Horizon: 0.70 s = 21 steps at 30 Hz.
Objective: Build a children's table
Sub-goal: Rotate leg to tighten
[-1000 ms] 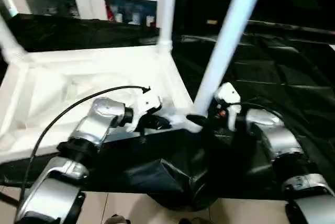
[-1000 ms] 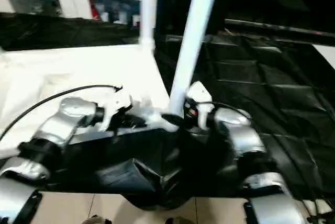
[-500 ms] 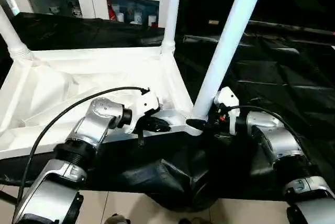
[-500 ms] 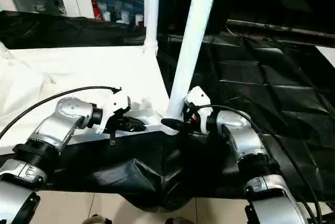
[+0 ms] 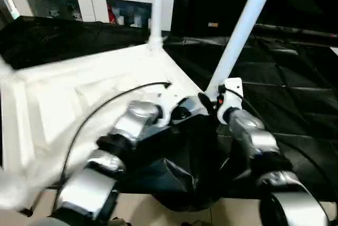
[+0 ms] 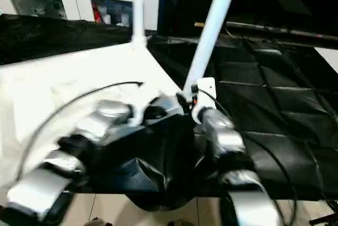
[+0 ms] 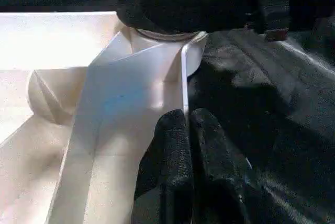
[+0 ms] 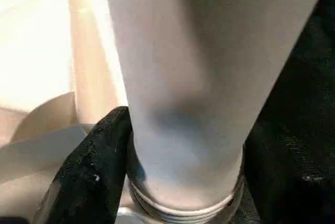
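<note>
the tabletop (image 5: 63, 94) is white, as are the legs (image 5: 240, 30). the table cloth (image 5: 296, 99) is black, the forearms (image 5: 132, 123) silver, the fingers (image 7: 172, 145) black.

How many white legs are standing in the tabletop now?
2. One leg stands in the near corner socket, between the right gripper's fingers. Another leg stands in the far corner. Others may be hidden beyond the blurred left side.

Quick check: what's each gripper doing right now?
Left gripper: shut, fingertips gripping the tabletop rim.
Right gripper: fingers around the base of the leg.
</note>
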{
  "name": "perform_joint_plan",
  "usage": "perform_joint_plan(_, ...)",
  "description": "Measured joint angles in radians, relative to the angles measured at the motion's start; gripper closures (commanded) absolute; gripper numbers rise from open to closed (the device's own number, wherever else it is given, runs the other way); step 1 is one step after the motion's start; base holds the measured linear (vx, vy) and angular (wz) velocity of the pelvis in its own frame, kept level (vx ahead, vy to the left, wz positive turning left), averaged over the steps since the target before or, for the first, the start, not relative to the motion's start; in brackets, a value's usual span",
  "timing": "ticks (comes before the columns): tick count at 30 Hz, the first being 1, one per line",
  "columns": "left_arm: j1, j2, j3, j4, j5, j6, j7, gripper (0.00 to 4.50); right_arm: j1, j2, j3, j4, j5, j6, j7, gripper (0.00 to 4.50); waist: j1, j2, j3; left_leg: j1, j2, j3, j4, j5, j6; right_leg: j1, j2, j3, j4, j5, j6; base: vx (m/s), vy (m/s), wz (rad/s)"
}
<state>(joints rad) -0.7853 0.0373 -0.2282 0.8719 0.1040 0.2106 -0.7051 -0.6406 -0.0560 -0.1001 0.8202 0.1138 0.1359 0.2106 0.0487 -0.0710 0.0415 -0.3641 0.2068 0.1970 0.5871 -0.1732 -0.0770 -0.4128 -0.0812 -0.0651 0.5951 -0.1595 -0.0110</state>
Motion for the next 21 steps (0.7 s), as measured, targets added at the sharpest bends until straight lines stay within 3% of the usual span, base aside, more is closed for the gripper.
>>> perform_joint_plan(1,0.0,-0.001,0.003,0.002,0.001,0.0,0.001,4.5,-0.001,0.002,0.0,0.004,-0.003,-0.005,-0.005,1.78,0.0,0.0,0.0,0.0,0.0,0.0,0.0,0.0,0.0,0.0,0.0,0.0,0.0,0.0,0.0,0.0,0.0,0.0)
perform_joint_plan(2,-0.003,-0.002,0.004,0.008,0.003,-0.004,0.001,4.5,-0.001,0.003,0.001,0.009,-0.012,-0.018,-0.006,1.22,0.0,0.0,0.0,0.0,0.0,0.0,0.0,0.0,0.0,0.0,0.0,0.0,0.0,0.0,0.0,0.0,0.0,0.0)
perform_joint_plan(6,-0.004,0.007,0.002,0.011,0.008,-0.02,-0.006,4.5,0.0,0.001,0.012,0.015,-0.032,-0.041,0.018,0.92,-0.004,0.0,0.0,-0.001,0.0,0.0,0.0,0.0,0.0,0.0,0.0,0.0,0.0,0.0,0.0,0.0,0.0,0.0)
perform_joint_plan(13,-0.005,0.07,-0.004,0.008,0.004,-0.039,-0.069,4.5,0.026,-0.075,0.054,-0.016,-0.019,-0.03,0.246,0.92,-0.018,-0.001,0.0,-0.002,0.001,-0.003,-0.002,0.0,0.0,-0.002,0.001,-0.003,0.0,0.001,0.001,0.0,0.0,0.0)
perform_joint_plan(21,0.012,0.221,-0.031,-0.047,0.0,-0.081,-0.319,4.5,0.088,-0.228,0.157,-0.138,-0.001,-0.009,0.632,0.92,-0.015,0.0,0.001,-0.004,0.002,-0.004,-0.003,0.0,0.0,-0.004,0.003,-0.002,-0.001,0.003,-0.003,0.0,0.0,0.0)
